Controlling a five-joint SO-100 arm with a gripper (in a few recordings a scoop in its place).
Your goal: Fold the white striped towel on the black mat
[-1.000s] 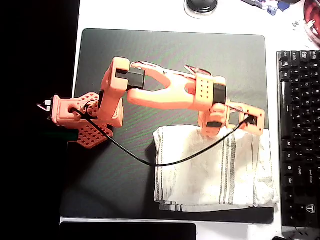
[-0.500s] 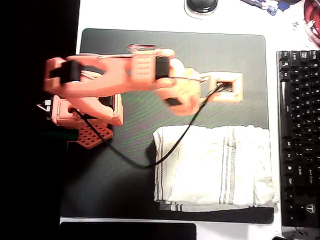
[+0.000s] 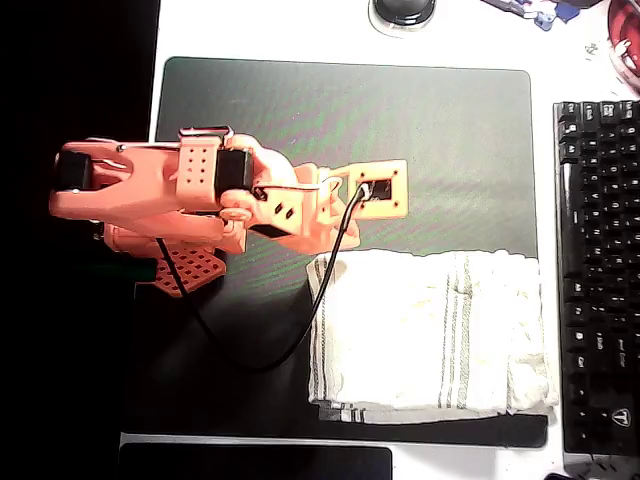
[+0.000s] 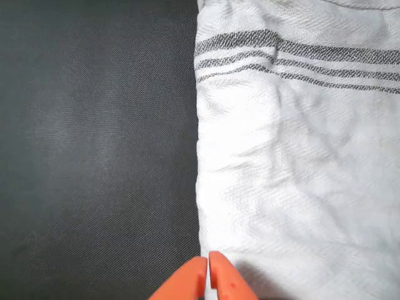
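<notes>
Orange two-finger end effector [image 4: 207,275]: fingertips pressed together, empty, poised over towel's straight edge. Cream-white flat-woven towel with grey stripe bands [image 4: 294,156]: soft, wrinkled, folded rectangle on lower right of mat. Dark charcoal woven rectangular mat [image 4: 94,144]: matte, fine weave. Black keyboard [image 3: 598,270] just beside towel, on white counter [image 3: 260,30]. Risk: loose cloth may slip or bunch, leaving layers misaligned; trailing black cable [image 3: 255,350] may snag.

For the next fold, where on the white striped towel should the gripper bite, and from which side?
Probably the white striped towel at its upper-left corner in the overhead view, approached from the bare black mat side. That edge lies straight, flat and exposed, and the closed gripper sits right at it in the wrist view.
</notes>
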